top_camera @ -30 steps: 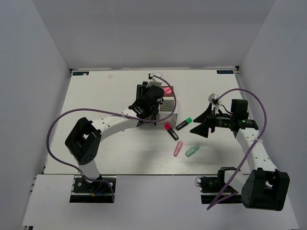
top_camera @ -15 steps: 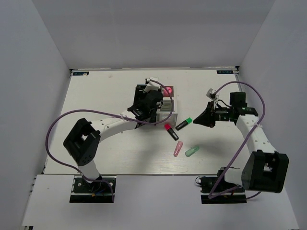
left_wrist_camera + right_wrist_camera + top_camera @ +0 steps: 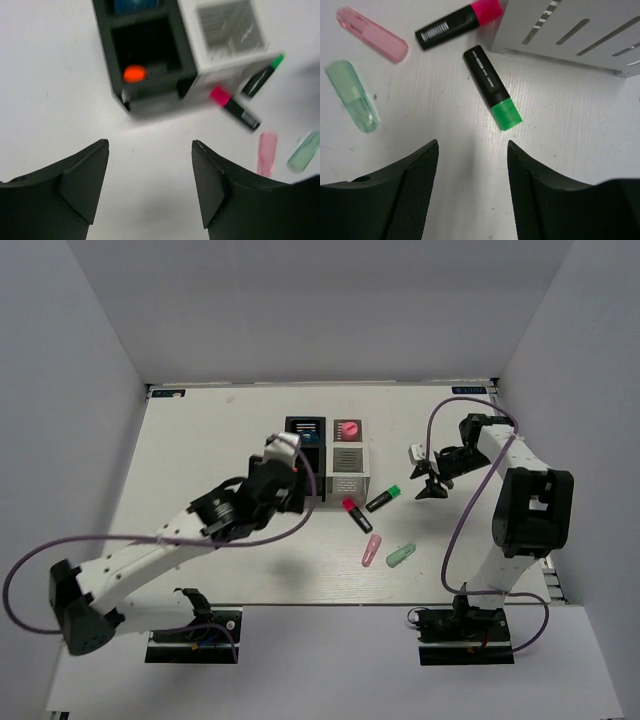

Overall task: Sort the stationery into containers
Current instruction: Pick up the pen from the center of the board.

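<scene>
Now, left pincer [image 3: 150, 150]: spread wide, nothing between its fingers and nothing touched; it hovers over bare bench [image 3: 190, 450], just short of the black organiser's near wall.
black organiser [image 3: 150, 92]: straight ahead of the left pincer; an orange-capped marker [image 3: 134, 74] lies in its near cell and a blue pot [image 3: 134, 5] shows in the far one.
white organiser [image 3: 235, 62]: joined to the black organiser's right side; a pink tube [image 3: 347, 428] sits in its far cell, and nothing can be made out in the near cell.
red-capped marker [image 3: 357, 513]: flat on the bench just off the white organiser's near corner, with its cap end nearest that corner.
green-capped marker [image 3: 492, 85]: flat on the bench, just right of the red-capped marker and apart from it, black end toward the white organiser, cap toward the right pincer.
pink capsule [image 3: 371, 550] and mint capsule [image 3: 400, 556]: lying side by side nearer the arm bases, apart from both markers.
right pincer [image 3: 472, 147]: partly open, roughly middling, holding nothing and touching nothing.
deciding relation: the green-capped marker lies just ahead of the right pincer and to its left on the bench. Its long axis slants across the wrist view, neither square to the line between the fingers nor along it.
nearer arm: the right arm, for all four loose pieces; the left pincer is farther from them.
likely next move: a judgement only, the right wrist would need a small turn to set its fingers across the marker's barrel before coming down.
</scene>
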Controlling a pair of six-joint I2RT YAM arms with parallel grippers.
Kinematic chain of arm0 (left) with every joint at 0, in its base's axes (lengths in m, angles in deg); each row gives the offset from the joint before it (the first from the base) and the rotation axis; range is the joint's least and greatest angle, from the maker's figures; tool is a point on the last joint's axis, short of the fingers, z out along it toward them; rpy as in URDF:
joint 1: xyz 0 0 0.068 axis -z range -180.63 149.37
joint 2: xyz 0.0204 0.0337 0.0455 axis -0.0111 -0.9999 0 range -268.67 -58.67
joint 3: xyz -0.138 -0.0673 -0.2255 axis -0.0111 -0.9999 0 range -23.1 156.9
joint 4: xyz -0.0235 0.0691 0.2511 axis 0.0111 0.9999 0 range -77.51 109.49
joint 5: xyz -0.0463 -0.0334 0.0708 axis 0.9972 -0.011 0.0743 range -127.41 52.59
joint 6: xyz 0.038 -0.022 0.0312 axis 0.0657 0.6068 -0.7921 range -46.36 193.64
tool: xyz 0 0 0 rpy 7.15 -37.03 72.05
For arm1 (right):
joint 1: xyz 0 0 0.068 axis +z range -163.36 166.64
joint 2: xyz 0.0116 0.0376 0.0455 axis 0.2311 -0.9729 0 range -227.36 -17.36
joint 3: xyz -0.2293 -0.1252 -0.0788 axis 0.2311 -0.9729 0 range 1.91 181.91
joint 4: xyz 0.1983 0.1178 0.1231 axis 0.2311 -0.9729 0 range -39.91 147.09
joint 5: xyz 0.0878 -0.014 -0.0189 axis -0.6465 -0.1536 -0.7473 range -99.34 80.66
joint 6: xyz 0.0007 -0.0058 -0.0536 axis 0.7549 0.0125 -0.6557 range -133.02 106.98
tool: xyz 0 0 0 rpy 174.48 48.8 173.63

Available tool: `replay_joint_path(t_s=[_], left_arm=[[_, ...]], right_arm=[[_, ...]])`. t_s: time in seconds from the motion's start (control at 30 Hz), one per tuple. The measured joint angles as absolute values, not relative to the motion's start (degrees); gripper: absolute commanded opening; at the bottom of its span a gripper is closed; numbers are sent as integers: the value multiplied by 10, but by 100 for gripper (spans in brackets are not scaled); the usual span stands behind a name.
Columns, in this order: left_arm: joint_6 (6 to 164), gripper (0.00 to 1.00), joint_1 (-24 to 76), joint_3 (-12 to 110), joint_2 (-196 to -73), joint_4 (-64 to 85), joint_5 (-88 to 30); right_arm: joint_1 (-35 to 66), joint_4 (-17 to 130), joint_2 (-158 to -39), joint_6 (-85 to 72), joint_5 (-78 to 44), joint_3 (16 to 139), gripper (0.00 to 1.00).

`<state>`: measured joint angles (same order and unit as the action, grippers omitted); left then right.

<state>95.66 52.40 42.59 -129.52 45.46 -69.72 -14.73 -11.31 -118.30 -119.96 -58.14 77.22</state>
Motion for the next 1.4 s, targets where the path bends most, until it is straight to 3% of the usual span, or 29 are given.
replay_joint_path(t_s=[0.3, 0.63, 0.8, 0.93, 1.1, 1.4], left_arm=[[1022, 80, 531, 184, -1025, 604, -680], [1055, 81, 531, 120, -879, 686, -683], [1065, 81, 531, 120, -853, 705, -685], [1072, 82, 531, 120, -841, 717, -685], [1077, 82, 531, 111, -830, 724, -685], [1085, 82, 531, 98, -793, 728, -684]], right_arm=[[-85, 21, -1231, -1248, -517, 762, 62], [-36, 45, -1324, -1247, -453, 808, 62], [-25, 20, -1357, -1257, -424, 862, 39], [-24, -30, -1380, -1260, -402, 897, 35], [-25, -89, -1382, -1264, -368, 896, 0], [-28, -95, -1235, -1270, -365, 700, 0]])
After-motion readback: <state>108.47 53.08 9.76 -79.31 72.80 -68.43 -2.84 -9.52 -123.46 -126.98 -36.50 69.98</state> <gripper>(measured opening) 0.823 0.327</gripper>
